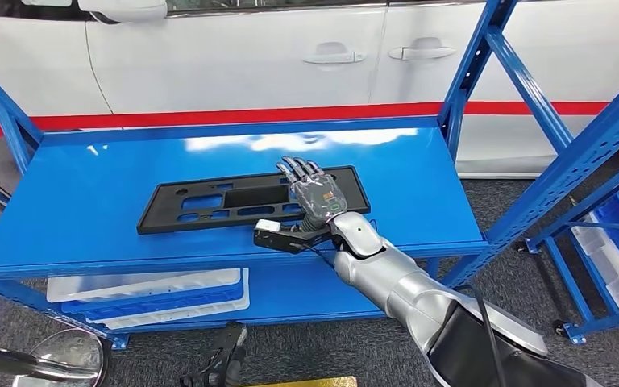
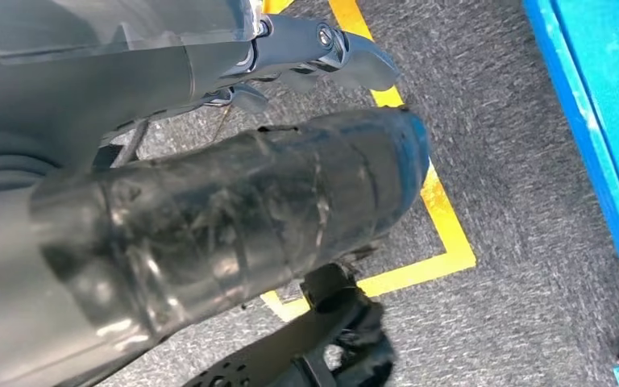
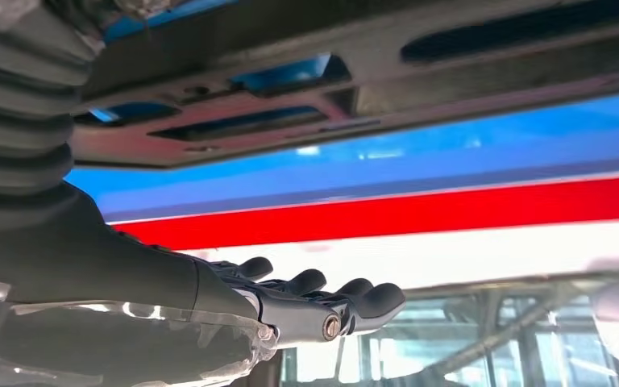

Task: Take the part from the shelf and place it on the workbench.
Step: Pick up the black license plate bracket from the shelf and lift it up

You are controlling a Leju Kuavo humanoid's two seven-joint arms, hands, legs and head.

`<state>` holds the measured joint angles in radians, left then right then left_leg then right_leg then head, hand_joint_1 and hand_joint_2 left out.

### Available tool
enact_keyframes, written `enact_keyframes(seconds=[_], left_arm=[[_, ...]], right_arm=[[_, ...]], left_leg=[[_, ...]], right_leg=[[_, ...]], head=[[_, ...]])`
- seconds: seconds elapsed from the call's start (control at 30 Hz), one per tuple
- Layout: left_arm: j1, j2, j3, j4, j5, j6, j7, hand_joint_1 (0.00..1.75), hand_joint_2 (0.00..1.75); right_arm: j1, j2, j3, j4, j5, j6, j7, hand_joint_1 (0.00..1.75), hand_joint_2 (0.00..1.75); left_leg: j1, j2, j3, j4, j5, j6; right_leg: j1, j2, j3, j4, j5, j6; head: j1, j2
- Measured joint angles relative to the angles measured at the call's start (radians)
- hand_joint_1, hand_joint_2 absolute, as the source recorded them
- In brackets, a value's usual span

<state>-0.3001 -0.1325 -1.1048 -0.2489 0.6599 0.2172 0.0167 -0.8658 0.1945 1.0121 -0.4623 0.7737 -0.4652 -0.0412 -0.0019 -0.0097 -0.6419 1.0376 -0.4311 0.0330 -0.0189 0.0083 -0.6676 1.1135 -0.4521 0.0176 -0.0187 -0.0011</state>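
part [image 1: 242,200]: flat on blue shelf [image 1: 89,201], near middle | right hand [image 1: 313,190]: fingers straight and apart above part's right end, holding nothing | left hand [image 2: 306,56]: hangs over floor, grip unclear

The head view looks forward and down from high up onto the blue shelf [image 1: 89,218], the right hand [image 1: 314,192] mid-frame. The right wrist view sits close behind that hand [image 3: 322,302], turned, sharing the black part [image 1: 234,201] and shelf. The left wrist view faces the floor [image 2: 516,185].
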Motion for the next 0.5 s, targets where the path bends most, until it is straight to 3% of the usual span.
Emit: enact_keyframes(seconds=[0.07,0.2,0.3,0.37,0.4,0.43,0.5], left_arm=[[-0.001,0.0,0.0,0.0,-0.002,-0.001,0.001,0.0,0.0],[-0.001,0.001,-0.001,0.001,-0.01,-0.001,0.001,0.0,0.0],[-0.001,0.002,-0.007,0.001,-0.018,-0.003,0.007,0.0,0.0],[0.002,0.004,-0.013,0.001,-0.025,-0.005,0.014,0.0,0.0],[0.004,0.005,-0.014,0.001,-0.027,-0.005,0.017,0.0,0.0],[0.006,0.006,-0.016,0.001,-0.029,-0.004,0.019,0.0,0.0],[0.006,0.008,-0.017,0.001,-0.032,0.001,0.019,0.0,0.0]], right_arm=[[0.001,0.003,0.0,-0.006,0.0,0.012,-0.01,0.0,1.75],[0.003,0.004,0.0,-0.017,0.0,0.044,-0.03,0.0,1.75],[0.004,0.005,0.0,-0.027,0.0,0.065,-0.041,0.0,1.75],[0.01,0.005,0.0,-0.03,0.001,0.078,-0.043,0.0,1.75],[0.014,0.005,0.0,-0.031,0.003,0.085,-0.042,0.0,1.75],[0.016,0.005,0.001,-0.034,0.008,0.092,-0.04,0.0,1.75],[0.017,0.005,0.003,-0.039,0.027,0.105,-0.029,0.0,1.75]], left_leg=[[-0.003,0.0,-0.006,0.009,-0.005,-0.01],[-0.001,0.002,-0.018,0.035,-0.024,-0.026],[0.005,0.004,-0.088,0.188,-0.101,-0.043],[0.007,0.004,-0.128,0.264,-0.117,-0.047],[0.007,0.004,-0.125,0.253,-0.099,-0.045],[0.007,0.004,-0.103,0.206,-0.067,-0.042],[0.004,0.004,-0.039,0.075,-0.013,-0.032]], right_leg=[[0.003,0.002,0.018,-0.039,0.002,-0.009],[-0.001,0.004,0.022,-0.047,0.007,-0.028],[-0.003,0.002,0.024,-0.048,0.007,-0.036],[-0.002,0.002,0.025,-0.048,0.007,-0.037],[-0.002,0.002,0.025,-0.048,0.006,-0.037],[-0.002,0.003,0.027,-0.048,0.006,-0.037],[-0.001,0.004,0.028,-0.048,0.005,-0.034]], head=[[-0.001,0.0],[-0.004,0.0],[-0.012,0.0],[-0.012,0.0],[-0.012,0.0],[-0.012,0.0],[-0.012,0.0]])
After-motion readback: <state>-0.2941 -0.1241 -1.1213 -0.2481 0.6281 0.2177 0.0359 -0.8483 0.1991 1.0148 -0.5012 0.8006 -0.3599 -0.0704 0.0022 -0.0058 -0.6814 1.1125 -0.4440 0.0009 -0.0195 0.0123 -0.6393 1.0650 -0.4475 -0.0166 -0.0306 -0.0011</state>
